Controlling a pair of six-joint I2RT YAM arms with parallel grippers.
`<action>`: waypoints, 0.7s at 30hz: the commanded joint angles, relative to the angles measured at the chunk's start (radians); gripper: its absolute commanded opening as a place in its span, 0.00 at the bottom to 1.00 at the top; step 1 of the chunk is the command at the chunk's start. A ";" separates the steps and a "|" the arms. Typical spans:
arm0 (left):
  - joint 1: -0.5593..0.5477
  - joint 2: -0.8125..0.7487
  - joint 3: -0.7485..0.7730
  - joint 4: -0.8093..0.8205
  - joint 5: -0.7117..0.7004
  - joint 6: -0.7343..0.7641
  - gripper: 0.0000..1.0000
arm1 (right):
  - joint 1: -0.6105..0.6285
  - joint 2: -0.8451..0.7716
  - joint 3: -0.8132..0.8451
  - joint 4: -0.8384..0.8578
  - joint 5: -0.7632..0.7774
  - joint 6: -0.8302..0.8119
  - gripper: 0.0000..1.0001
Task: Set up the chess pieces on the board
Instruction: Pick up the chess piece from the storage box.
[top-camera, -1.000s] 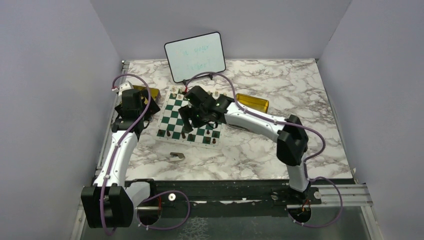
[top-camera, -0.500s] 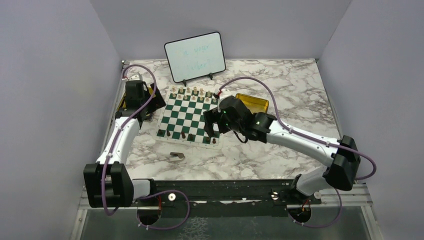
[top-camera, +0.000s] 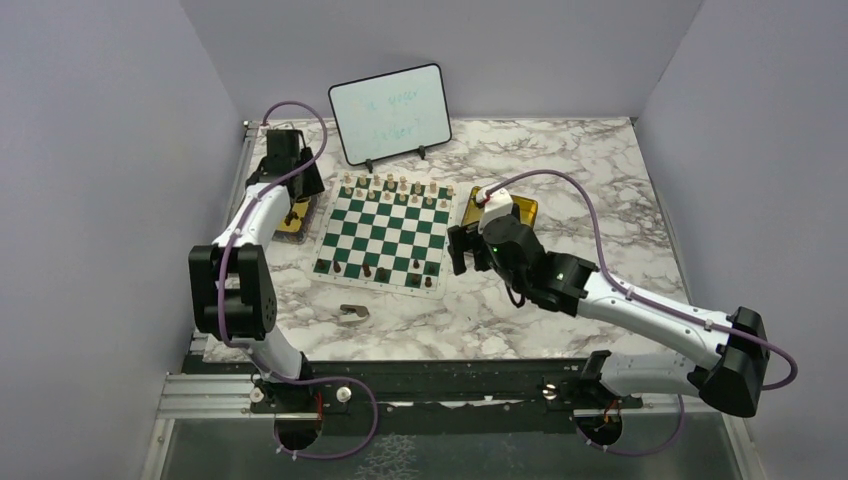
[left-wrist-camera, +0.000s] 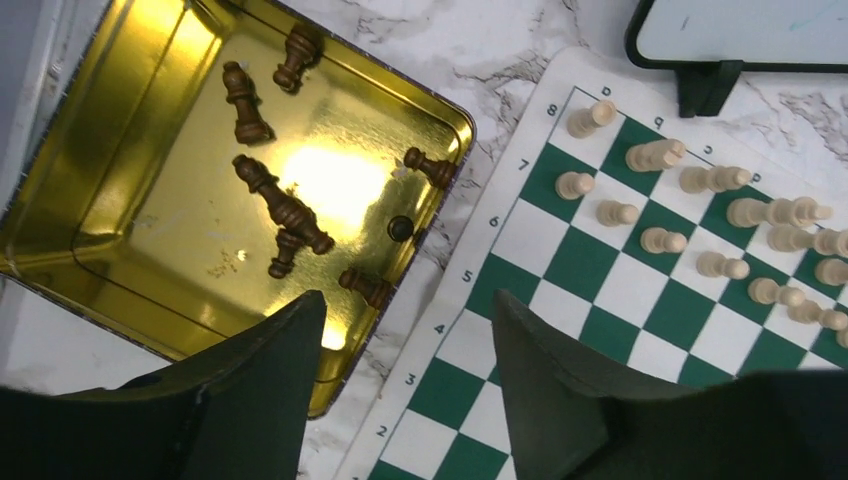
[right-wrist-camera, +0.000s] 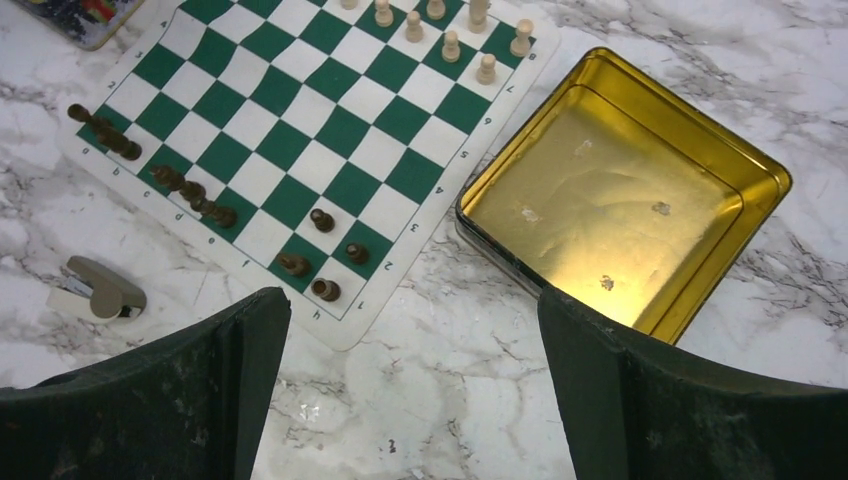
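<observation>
A white-and-grey marble-patterned table (top-camera: 560, 310) carries everything. At its middle lies the flat square chessboard mat of dark green and white checks with a white border (top-camera: 385, 230). A white rectangular whiteboard with a black frame (top-camera: 390, 112) stands on little feet just behind the mat's far edge.

Two square gold tins flank the mat. The left tin (left-wrist-camera: 150, 240) sits just beside the mat's far left corner, and the right tin (right-wrist-camera: 620, 200) sits just beside its far right corner, its floor showing only a few pale flecks.

The left gripper (left-wrist-camera: 407, 300) hangs above the near rim of the left tin and the mat's left border. Its jaws stand moderately apart with nothing between them. The right gripper (right-wrist-camera: 412, 295) hangs over bare marble off the mat's near right corner, in front of the right tin – jaws spread wide, nothing in them.

The small light tan wooden chess pieces (left-wrist-camera: 650, 155) stand on the mat's two far rows, by the whiteboard. Some small dark brown wooden chess pieces (right-wrist-camera: 190, 190) stand on the mat's two near rows, with several squares there uncovered. More dark brown pieces (left-wrist-camera: 285, 210) are in the left tin – most of them lying on their sides.

A small brownish-grey and white stapler-like gadget lies on the marble near the mat's near edge, apart from it.
</observation>
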 joint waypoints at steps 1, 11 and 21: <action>0.011 0.063 0.081 0.011 -0.159 0.041 0.59 | -0.001 -0.039 -0.045 0.075 0.073 -0.049 1.00; 0.113 0.179 0.171 0.038 -0.171 0.048 0.50 | -0.002 -0.048 -0.143 0.177 0.013 -0.075 0.93; 0.178 0.315 0.267 0.032 -0.138 0.010 0.43 | -0.002 0.005 -0.114 0.171 0.014 -0.090 0.93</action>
